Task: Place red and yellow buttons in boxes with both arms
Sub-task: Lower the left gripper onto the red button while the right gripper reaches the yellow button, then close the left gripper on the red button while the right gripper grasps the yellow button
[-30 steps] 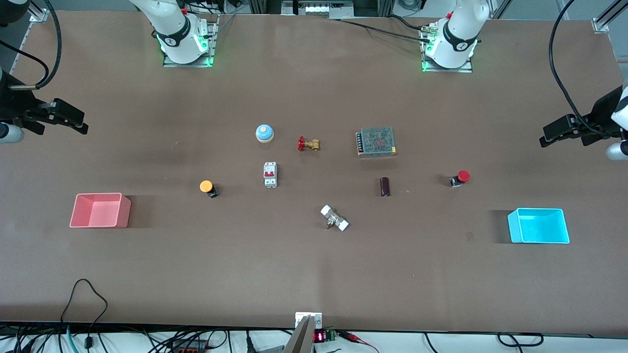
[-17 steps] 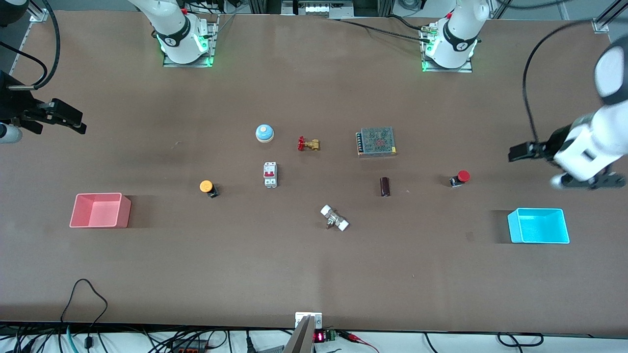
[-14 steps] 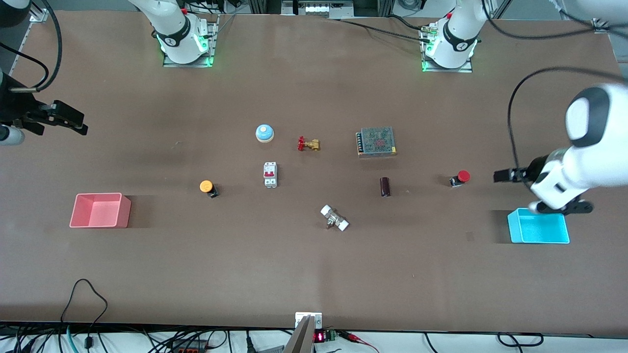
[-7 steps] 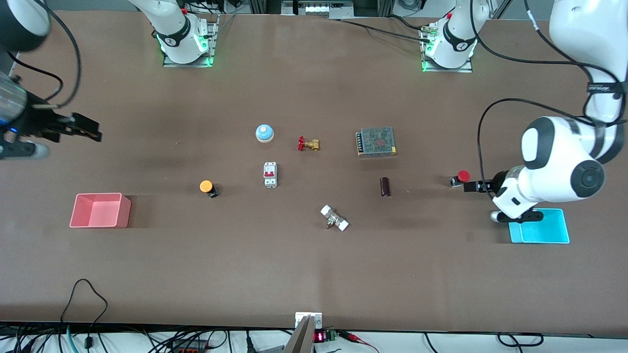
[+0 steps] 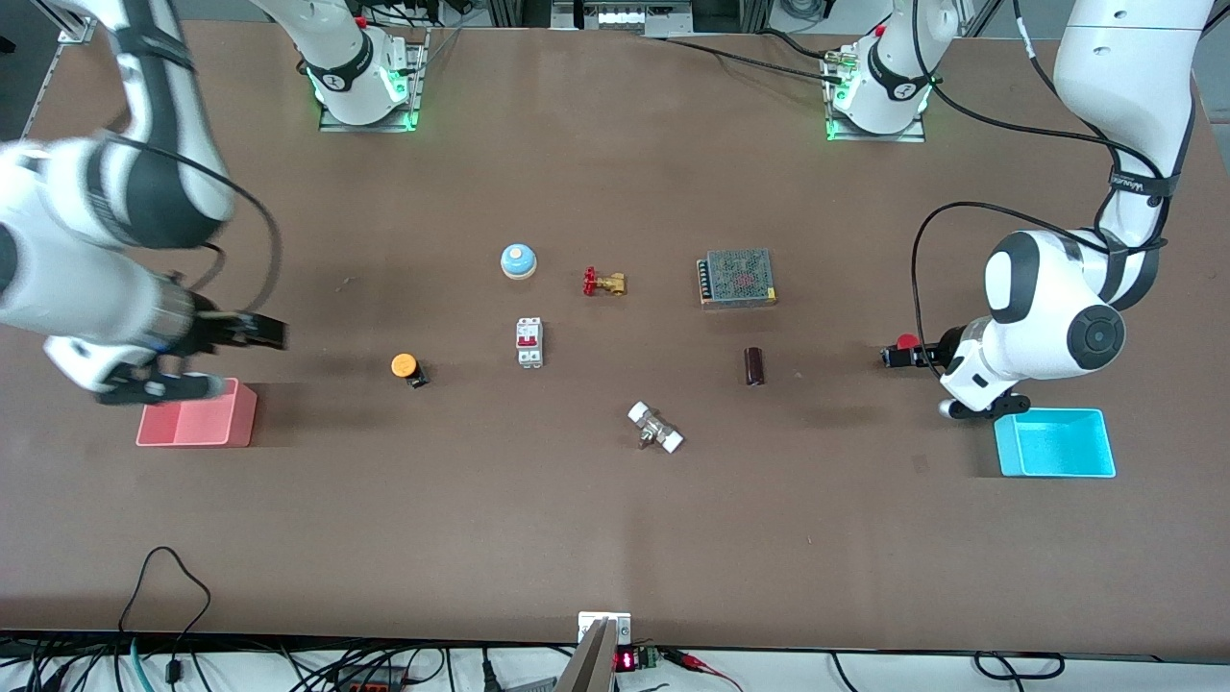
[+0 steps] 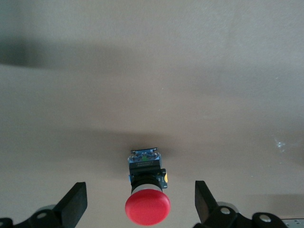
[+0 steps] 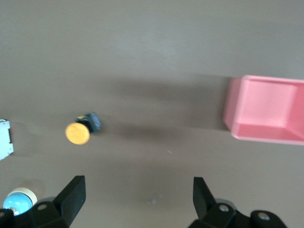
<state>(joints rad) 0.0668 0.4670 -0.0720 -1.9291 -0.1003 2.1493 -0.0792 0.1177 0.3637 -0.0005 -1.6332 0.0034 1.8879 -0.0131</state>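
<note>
Red button lies on its side on the table, just by the blue box. Left gripper is right at it, fingers wide apart w/ the red cap between them – not squeezing. Yellow button lies toward the right arm's end, near the pink box. Right gripper hangs btwn those two, fingers apart, holding nothing.

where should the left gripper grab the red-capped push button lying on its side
Probably the black base behind the round red cap, not the cap itself. The red-capped push button lies on its side with the cap toward the left gripper, whose open fingers already flank it, so close across the base's flat sides.
</note>
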